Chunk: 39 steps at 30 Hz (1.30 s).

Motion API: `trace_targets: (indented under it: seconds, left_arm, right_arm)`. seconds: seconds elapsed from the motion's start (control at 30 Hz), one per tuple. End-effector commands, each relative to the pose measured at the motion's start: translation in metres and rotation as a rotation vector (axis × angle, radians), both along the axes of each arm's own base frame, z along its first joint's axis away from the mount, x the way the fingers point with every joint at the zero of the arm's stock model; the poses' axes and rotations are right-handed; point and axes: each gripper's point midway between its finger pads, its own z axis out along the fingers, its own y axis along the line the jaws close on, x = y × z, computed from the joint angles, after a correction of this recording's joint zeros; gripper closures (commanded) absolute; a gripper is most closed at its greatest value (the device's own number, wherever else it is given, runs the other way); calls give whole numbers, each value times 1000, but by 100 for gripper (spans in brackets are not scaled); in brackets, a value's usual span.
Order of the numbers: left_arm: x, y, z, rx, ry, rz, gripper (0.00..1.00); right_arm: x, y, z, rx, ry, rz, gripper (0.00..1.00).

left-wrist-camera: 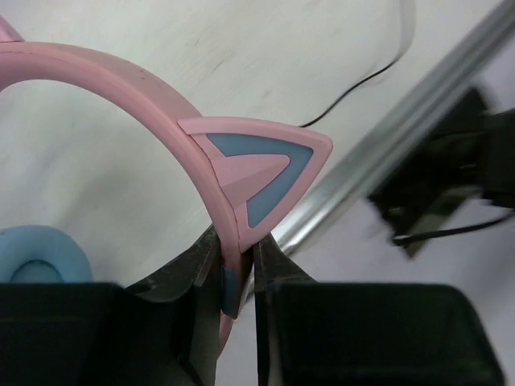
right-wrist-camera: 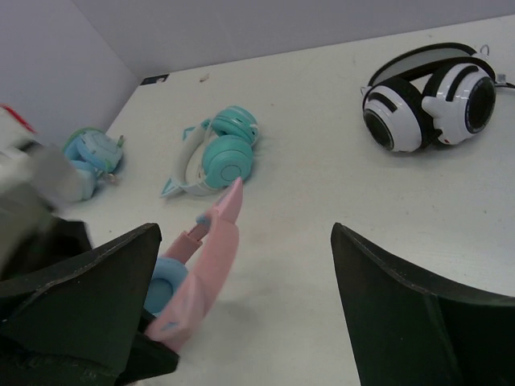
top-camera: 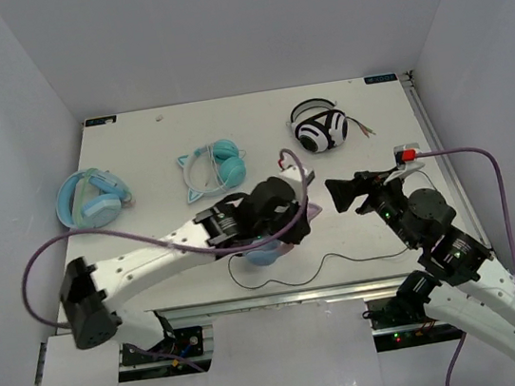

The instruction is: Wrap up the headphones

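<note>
- The white table is carrying three headsets. A silver metal rail is running along its 6 o'clock edge.
- The left gripper is reaching in from 8 o'clock. Its black fingers are pressing from both sides on the pink plastic band just below a cat ear. This pinch is lifting and carrying the set.
- The right gripper is hovering at 3 o'clock of the pinched set. Its jaws are standing wide apart and holding nothing, and they are facing the band as if preparing to fetch the lead.
- The headphones, a pink cat-ear headband with round light blue cushioned cups, are held up off the table near its 6 o'clock edge. They are largely hidden under the left wrist in the overhead view. From the right wrist, one ear is seen pointing upward.
- A bulky light blue over-ear pair is lying at 9 o'clock, well apart.
- A white-and-black striped pair is lying at 1 o'clock, well apart.
- A teal cat-ear pair is lying at 11 o'clock of the pinched set. It is the nearest bystander but is not touching.
- The thin black cable is trailing loose towards 4 o'clock along the rail, passing under the right arm. That arm may be obstructing its own approach to the cable.
</note>
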Motion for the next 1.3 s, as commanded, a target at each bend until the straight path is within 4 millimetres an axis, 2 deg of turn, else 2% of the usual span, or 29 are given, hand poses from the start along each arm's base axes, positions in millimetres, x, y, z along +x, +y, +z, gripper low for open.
trace_targets:
  seconds: [0.0, 0.07, 0.13, 0.23, 0.33, 0.47, 0.53, 0.67, 0.93, 1.27]
  left_arm:
    - [-27, 23, 197, -580, -151, -30, 100]
    - [-40, 43, 228, -687, -172, -42, 100]
    - [-52, 61, 249, -761, -186, -67, 100]
    - [-78, 76, 267, -862, -174, -155, 100]
    - [-105, 85, 275, -977, -136, -269, 100]
    - [-132, 84, 274, -1036, -88, -413, 100]
    - [-136, 79, 270, -1046, -71, -449, 100]
    - [-139, 73, 264, -1049, -52, -481, 100]
    - [-140, 69, 253, -1058, -34, -493, 100]
    - [-147, 62, 248, -1085, 12, -546, 100]
  right_arm:
    - [-17, -5, 26, 75, -65, 37, 6]
    - [-18, -13, 24, 106, -80, 9, 5]
    - [-25, -13, 36, 139, -151, 37, 5]
    - [-39, 11, 44, 117, -297, 201, 4]
    - [-66, 43, 58, 77, -450, 434, 2]
    - [-75, 66, 70, 66, -533, 570, 0]
    - [-84, 74, 73, 101, -562, 638, 2]
    - [-93, 78, 90, 187, -638, 681, 4]
    - [-85, 77, 99, 218, -703, 631, 5]
    - [-74, 88, 108, 213, -755, 633, 10]
